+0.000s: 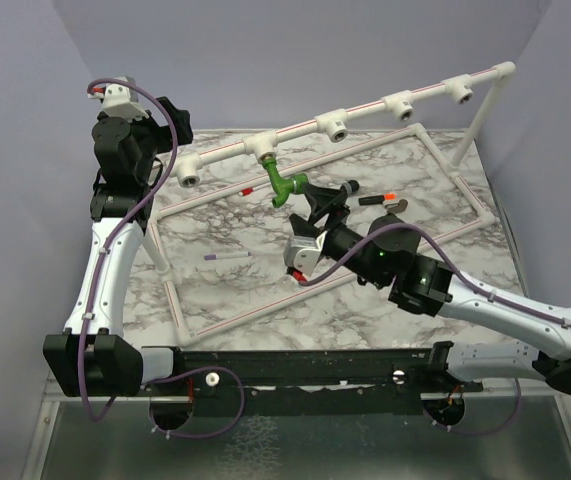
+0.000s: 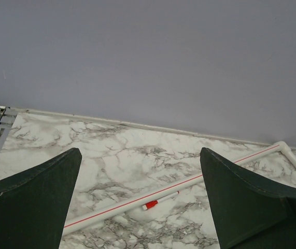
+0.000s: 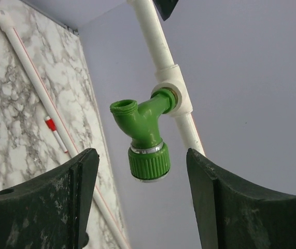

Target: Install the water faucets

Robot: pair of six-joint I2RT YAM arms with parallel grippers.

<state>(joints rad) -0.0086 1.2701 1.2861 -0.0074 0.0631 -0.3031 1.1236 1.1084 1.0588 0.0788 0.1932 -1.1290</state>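
Hanging from a white plastic T-socket (image 3: 174,98) on the raised white pipe rail (image 1: 367,112), the bright green plastic faucet with a curved spout (image 3: 143,136) looks threaded in, ribbed cap pointing sideways, so this one seems seated or close to it. The right gripper (image 1: 327,197) sits just short of the faucet, its fingers spread wide to either side and touching nothing, probably lined up for a twist. The left gripper (image 2: 140,151) is likewise open and empty, parked far left, seemingly to keep clear.
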